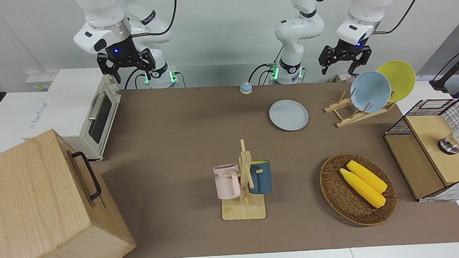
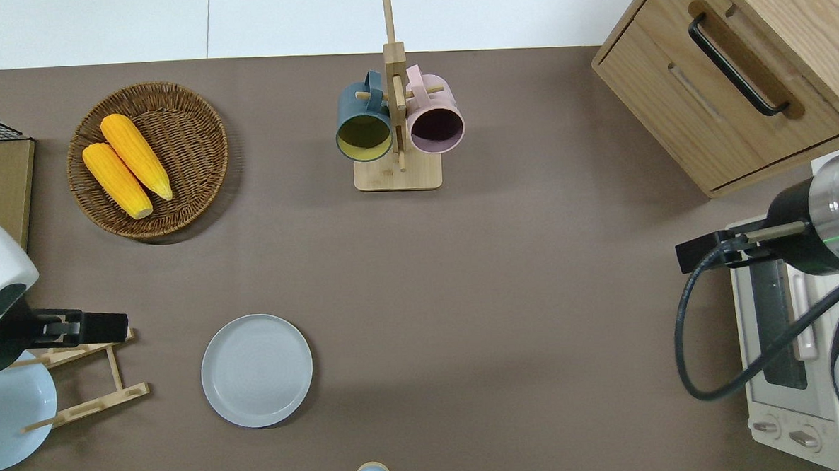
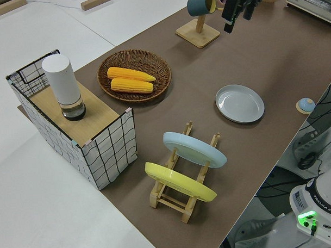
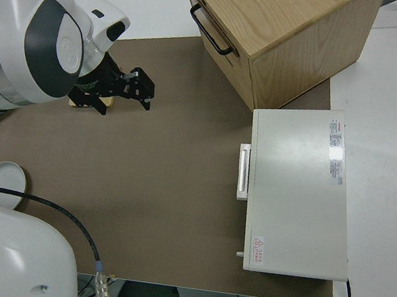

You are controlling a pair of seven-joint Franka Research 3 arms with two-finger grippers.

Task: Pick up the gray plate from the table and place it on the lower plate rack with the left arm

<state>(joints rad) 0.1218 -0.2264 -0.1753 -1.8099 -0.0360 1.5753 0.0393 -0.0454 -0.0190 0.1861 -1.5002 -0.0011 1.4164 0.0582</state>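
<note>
My left gripper point(image 1: 344, 59) hangs in the air over the plate rack point(image 2: 86, 377), fingers spread apart and holding nothing. The rack sits at my left arm's end of the table, with a light blue plate point(image 1: 370, 91) and a yellow plate point(image 1: 399, 79) leaning in its slots nearest me. Just beside the rack, toward the middle of the table, the gray plate point(image 2: 257, 370) lies flat on the brown mat point(image 2: 506, 274), apart from the rack and untouched. My right gripper point(image 1: 125, 64) is parked, its fingers open as well. Farther out, a wicker basket point(image 2: 195, 132) holds two corn cobs point(image 2: 125, 165), and a wooden mug tree point(image 2: 395, 109) carries a dark blue mug point(image 2: 363, 117) and a pink mug point(image 2: 434, 113).
</note>
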